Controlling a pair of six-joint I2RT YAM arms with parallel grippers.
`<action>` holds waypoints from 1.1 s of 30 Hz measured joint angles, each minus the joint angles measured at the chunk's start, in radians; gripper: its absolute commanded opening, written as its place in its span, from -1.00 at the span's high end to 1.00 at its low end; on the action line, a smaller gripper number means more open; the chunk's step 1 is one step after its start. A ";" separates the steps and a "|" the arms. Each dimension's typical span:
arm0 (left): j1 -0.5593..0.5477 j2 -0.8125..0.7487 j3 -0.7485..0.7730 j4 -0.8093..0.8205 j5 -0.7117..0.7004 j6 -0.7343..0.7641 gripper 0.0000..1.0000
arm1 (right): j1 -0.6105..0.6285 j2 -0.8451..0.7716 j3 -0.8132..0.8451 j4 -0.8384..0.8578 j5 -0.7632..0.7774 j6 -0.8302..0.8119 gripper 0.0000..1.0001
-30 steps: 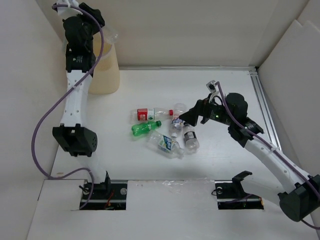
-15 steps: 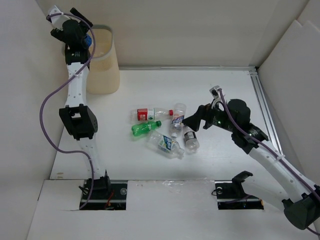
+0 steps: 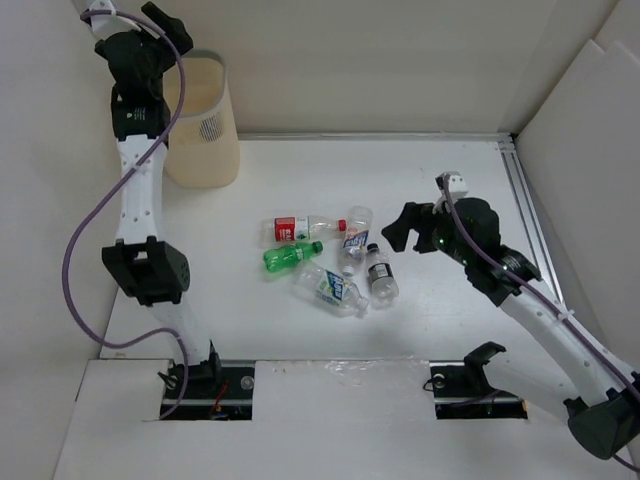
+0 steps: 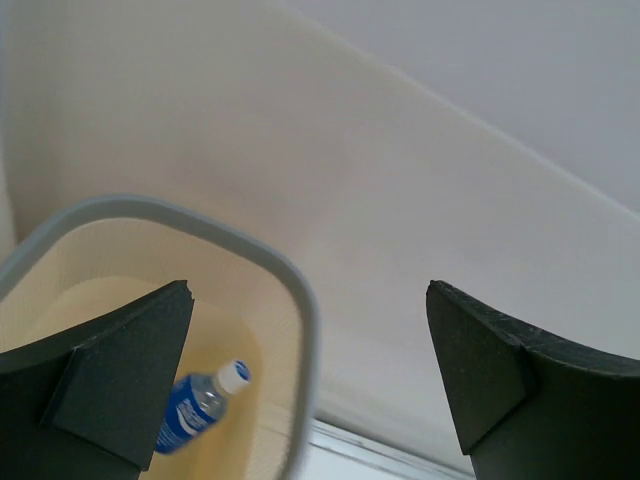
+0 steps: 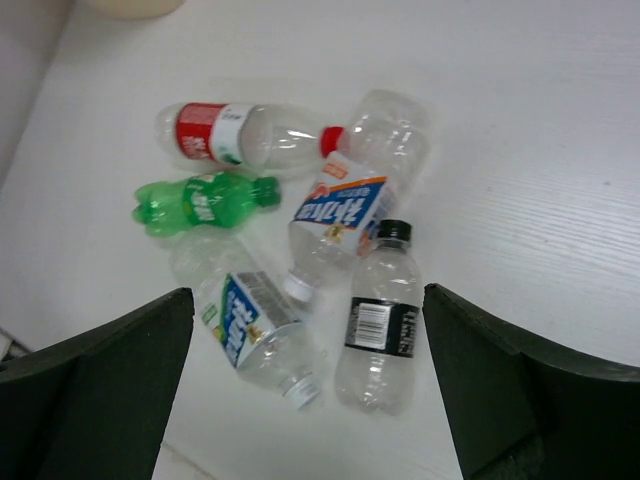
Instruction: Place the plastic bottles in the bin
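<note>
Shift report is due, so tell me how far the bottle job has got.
Done: one blue-labelled bottle lies inside the bin. In hand: nothing; the left pincer is open by the bin's mouth, and the right pincer is open too. Left: five bottles lying on the table near the right pincer.

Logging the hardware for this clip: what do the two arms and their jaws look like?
Both the left arm and the right arm have white links between bulky black joint housings. A thin purple cable loops along each. The jaws are plain black, broad and wedge-shaped, with no markings visible.
</note>
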 measured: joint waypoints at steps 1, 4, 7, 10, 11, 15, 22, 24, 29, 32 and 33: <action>-0.008 -0.050 -0.024 -0.017 0.024 0.001 -1.00 | 0.000 0.041 0.031 -0.015 0.029 -0.001 -1.00; -0.030 -0.226 -0.133 -0.054 0.096 -0.012 -1.00 | 0.000 0.142 0.086 -0.066 0.108 -0.006 -1.00; -0.039 -0.443 -0.331 -0.069 0.169 -0.032 -1.00 | 0.000 0.225 0.094 -0.108 0.146 -0.016 -1.00; -0.037 -0.663 -0.575 -0.091 0.221 -0.047 -1.00 | 0.000 0.295 0.085 -0.134 0.154 -0.022 -1.00; -0.035 -0.726 -0.655 -0.101 0.238 -0.047 -1.00 | 0.003 0.311 0.076 -0.135 0.153 -0.022 -1.00; -0.033 -0.920 -0.930 -0.142 0.319 -0.042 -1.00 | 0.015 0.339 0.024 -0.132 0.146 -0.019 -1.00; -0.053 -1.050 -1.209 -0.208 0.452 -0.040 -1.00 | 0.087 0.391 -0.048 -0.090 0.146 0.027 -0.96; -0.054 -1.065 -1.241 -0.222 0.473 -0.038 -1.00 | 0.110 0.410 -0.079 -0.079 0.143 0.044 -0.94; -0.054 -1.096 -1.259 -0.243 0.492 -0.026 -1.00 | 0.153 0.513 -0.097 -0.046 0.139 0.071 -0.80; -0.054 -1.108 -1.259 -0.243 0.505 -0.023 -1.00 | 0.179 0.557 -0.097 -0.030 0.140 0.086 -0.64; -0.054 -1.110 -1.259 -0.243 0.509 -0.021 -1.00 | 0.182 0.565 -0.097 -0.027 0.140 0.089 -0.55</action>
